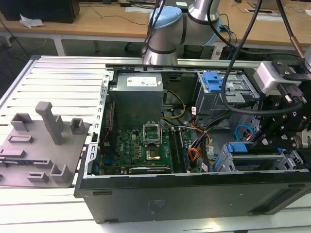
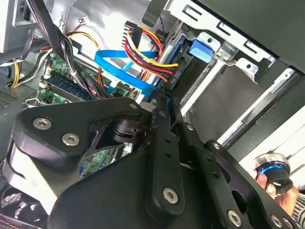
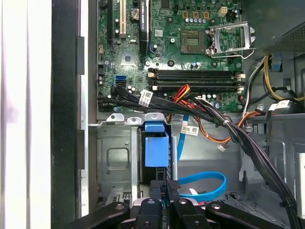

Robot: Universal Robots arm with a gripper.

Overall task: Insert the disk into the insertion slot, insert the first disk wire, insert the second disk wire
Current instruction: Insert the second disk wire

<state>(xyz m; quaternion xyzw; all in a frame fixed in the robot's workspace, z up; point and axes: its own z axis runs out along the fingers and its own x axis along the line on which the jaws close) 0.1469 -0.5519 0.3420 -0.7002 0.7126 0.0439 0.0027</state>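
Bright blue plastic of the disk (image 3: 156, 150) carrier shows seated in the low silver insertion slot (image 3: 114, 155). Just beside it loops the thin light-blue second disk wire (image 3: 202, 187), hemmed by cage walls. Black claw (image 3: 166, 191) pinches closed on the wire's dark connector.

Light-blue second disk wire (image 3: 202, 186) loops beside the insertion slot (image 3: 116, 160).

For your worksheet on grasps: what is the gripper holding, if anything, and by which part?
The gripper appears to pinch the blue cable at its dark connector end; the rest of the cable loops free.
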